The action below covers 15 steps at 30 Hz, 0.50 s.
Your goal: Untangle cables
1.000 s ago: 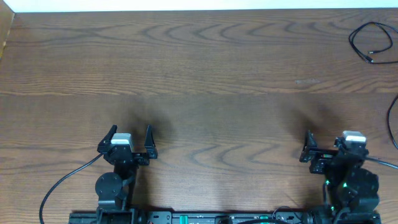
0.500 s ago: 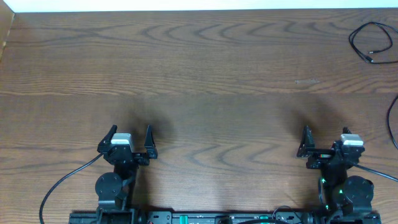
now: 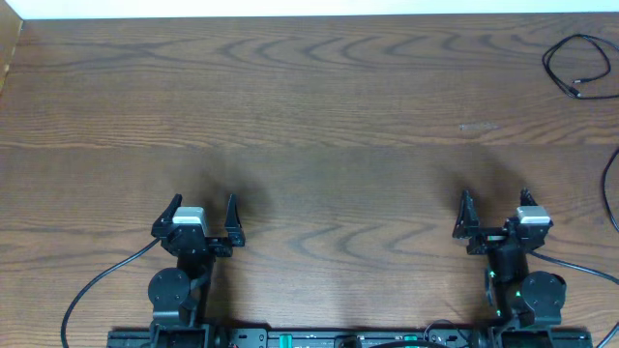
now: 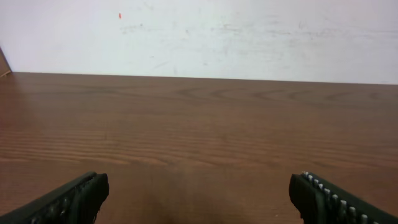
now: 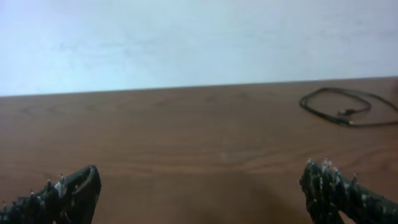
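Dark wood-grain worktop [image 3: 319, 116], viewed from above, with a white wall [image 4: 199, 31] beyond its far edge. Near edge: the left hand [image 3: 202, 205] and the right hand [image 3: 495, 205] sit low over bare wood, well apart from each other, jaws spread wide, each holding nothing. Far right corner: a thin black cable [image 3: 578, 70] lies in a loose loop on the worktop, well apart from both hands and nearer the right one.

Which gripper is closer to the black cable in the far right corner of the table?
Right. The right gripper sits short of the black cable, on its side; the left gripper is far to the left.
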{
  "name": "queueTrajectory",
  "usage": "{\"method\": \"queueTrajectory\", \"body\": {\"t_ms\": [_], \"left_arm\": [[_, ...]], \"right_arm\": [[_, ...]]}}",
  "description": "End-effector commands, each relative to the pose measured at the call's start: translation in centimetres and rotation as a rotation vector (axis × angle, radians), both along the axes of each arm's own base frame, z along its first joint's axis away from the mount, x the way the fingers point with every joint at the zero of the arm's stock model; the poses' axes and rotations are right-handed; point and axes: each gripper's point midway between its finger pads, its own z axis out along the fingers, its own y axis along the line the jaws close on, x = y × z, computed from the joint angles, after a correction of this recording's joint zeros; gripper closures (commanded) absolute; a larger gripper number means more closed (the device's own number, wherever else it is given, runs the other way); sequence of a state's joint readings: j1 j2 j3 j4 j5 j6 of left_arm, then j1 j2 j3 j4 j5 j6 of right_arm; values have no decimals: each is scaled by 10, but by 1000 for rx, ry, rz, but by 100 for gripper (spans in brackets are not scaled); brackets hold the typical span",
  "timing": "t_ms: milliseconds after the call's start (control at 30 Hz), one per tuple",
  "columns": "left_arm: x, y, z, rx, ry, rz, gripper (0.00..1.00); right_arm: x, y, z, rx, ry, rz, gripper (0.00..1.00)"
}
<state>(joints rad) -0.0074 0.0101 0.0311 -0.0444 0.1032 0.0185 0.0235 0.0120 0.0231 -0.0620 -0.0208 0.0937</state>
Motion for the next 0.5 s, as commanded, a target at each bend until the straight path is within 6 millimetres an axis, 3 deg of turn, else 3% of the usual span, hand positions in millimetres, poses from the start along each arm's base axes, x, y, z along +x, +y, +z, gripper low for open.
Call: {"method": "queueTrajectory", "body": {"t_ms": [0, 467], "left_arm": [[0, -2, -16, -14, 39, -10, 2], [0, -2, -16, -14, 39, -10, 2]], "right_arm": [[0, 0, -10, -32, 20, 8, 1], [0, 0, -11, -103, 20, 8, 1]]}}
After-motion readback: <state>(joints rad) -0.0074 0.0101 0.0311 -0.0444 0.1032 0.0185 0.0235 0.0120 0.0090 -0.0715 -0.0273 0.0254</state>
